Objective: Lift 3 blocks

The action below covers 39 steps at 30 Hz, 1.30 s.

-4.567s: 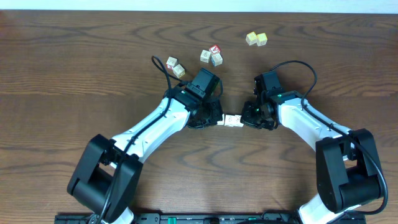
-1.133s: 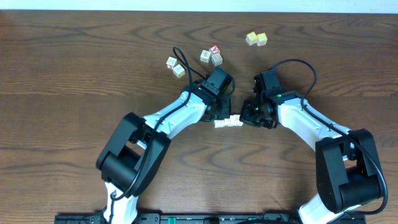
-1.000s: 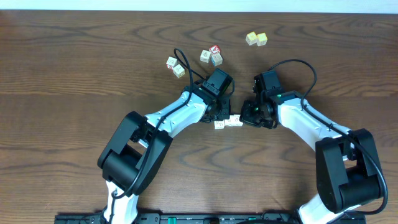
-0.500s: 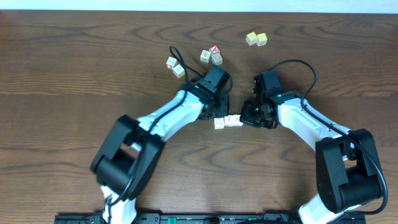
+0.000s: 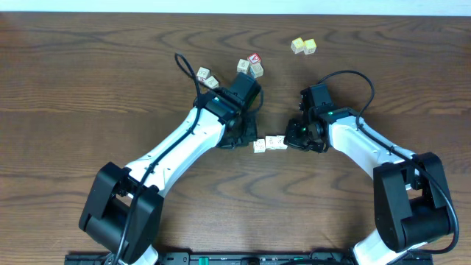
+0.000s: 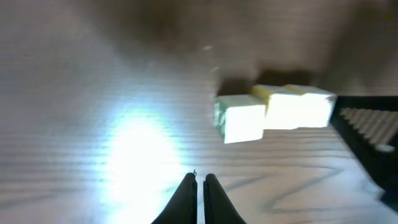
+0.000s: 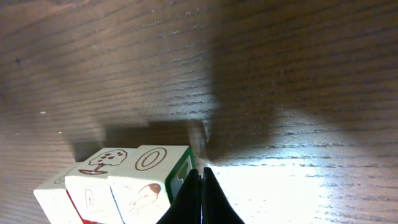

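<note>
Three blocks [image 5: 270,142] lie in a short row on the wooden counter [image 5: 81,88], side against side, all resting flat; none is lifted. From overhead the row runs roughly left to right near the counter's middle, and the leftmost block sits a little lower than the other two. In the right wrist view the nearest block [image 7: 152,169] shows a reddish oval on top and a green-edged side face. The next block [image 7: 99,177] carries a reddish-brown drawing on top and a red letter A on its side. The row lies between the two tools. The left tool [image 6: 199,185] is clenched on nothing, fingertips pressed together. It sits just short of the leftmost block [image 6: 240,118] with bare counter between them; this view is blurred. The right tool [image 7: 200,182] is likewise clenched and empty, its tips just beside the green-edged face; contact cannot be confirmed. Farther back, well apart from the row: a cluster of three cubes [image 5: 251,65], one with a red face, two pale cubes [image 5: 207,77] to their left, and two yellow-green cubes [image 5: 303,46] to their right.
</note>
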{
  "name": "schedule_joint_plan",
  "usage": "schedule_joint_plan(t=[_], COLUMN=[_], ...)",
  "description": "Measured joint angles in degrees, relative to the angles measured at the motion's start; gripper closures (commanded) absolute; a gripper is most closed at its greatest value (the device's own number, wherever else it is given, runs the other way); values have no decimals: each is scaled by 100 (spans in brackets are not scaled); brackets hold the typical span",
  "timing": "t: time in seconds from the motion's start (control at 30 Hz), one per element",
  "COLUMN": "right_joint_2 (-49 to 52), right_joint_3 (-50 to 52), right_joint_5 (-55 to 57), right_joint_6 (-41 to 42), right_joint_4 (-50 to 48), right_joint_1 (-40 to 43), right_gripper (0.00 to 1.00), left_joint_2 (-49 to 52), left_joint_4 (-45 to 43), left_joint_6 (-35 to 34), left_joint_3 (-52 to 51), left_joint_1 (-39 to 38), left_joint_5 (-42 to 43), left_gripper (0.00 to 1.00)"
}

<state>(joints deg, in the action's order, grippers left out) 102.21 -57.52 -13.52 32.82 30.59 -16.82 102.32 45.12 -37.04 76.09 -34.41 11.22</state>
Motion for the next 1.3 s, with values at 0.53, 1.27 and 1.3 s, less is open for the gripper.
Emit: schedule_joint_plan(t=[0.53, 1.27, 1.3], right_joint_2=[0, 0, 0], right_joint_3=[2, 2, 2], right_joint_5=[0, 0, 0], right_joint_6=[-2, -2, -2], right_joint_4=[20, 22, 24], right_joint_1=[0, 0, 0], right_gripper=[99, 99, 99], left_joint_2=[2, 61, 96], left_joint_4=[-1248, -2337, -2345], left_joint_6=[-667, -1143, -1165], left_joint_3=[-1285, -1554, -1554], left_joint_1=[13, -354, -352], left_joint_5=[708, 863, 866], left_gripper=[93, 93, 93])
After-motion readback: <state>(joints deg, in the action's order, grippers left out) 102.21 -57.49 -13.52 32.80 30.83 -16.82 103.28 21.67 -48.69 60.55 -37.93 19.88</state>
